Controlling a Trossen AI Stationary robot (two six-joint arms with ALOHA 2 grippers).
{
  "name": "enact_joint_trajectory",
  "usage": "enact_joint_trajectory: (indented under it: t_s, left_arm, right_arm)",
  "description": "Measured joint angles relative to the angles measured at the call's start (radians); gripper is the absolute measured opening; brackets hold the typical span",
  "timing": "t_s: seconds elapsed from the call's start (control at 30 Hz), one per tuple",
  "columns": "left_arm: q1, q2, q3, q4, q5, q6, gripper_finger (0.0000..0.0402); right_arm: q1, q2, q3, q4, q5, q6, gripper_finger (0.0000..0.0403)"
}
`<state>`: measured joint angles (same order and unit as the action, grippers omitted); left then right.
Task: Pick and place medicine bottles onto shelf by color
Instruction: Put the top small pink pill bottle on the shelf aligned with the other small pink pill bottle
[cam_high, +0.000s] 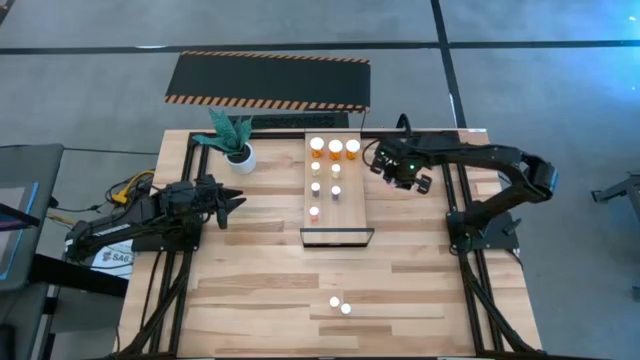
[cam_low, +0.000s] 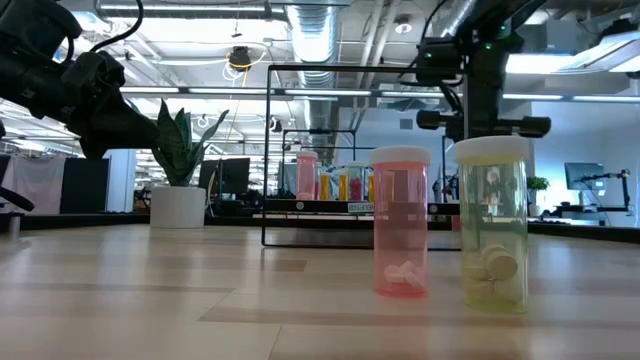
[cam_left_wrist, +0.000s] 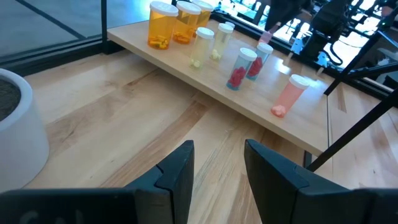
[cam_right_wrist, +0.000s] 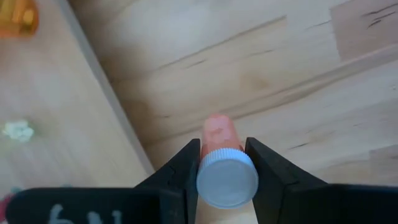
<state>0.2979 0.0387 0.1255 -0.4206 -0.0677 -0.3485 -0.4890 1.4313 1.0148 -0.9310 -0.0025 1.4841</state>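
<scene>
- High view: right pincer (cam_high: 403, 172) at upper right of centre, just beside the shelf (cam_high: 352, 210), clenched on a pink bottle. Left pincer (cam_high: 228, 201) at left, waiting. Three orange bottles (cam_high: 335, 149) and smaller ones already sorted on the shelf; two bottles (cam_high: 340, 305) left on the counter (cam_high: 260, 290) at lower centre.
- Low view: pink bottle (cam_low: 401, 222) and yellowish bottle (cam_low: 493, 222) upright, right of centre, not yet placed.
- Left wrist view: left pincer (cam_left_wrist: 217, 167) released, empty; shelf rows at top.
- Right wrist view: white-capped pink bottle (cam_right_wrist: 226, 178) gripped at bottom centre, over bare counter beside the shelf edge.
</scene>
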Motion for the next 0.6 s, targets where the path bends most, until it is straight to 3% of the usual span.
enact_joint_trajectory:
  t_s: [0.6]
  left_arm:
    - [0.000,0.000,0.000,0.000,0.000,0.000,0.0128]
  right_arm:
    - [0.161,0.227,0.288,-0.147,0.001,-0.080,0.0123]
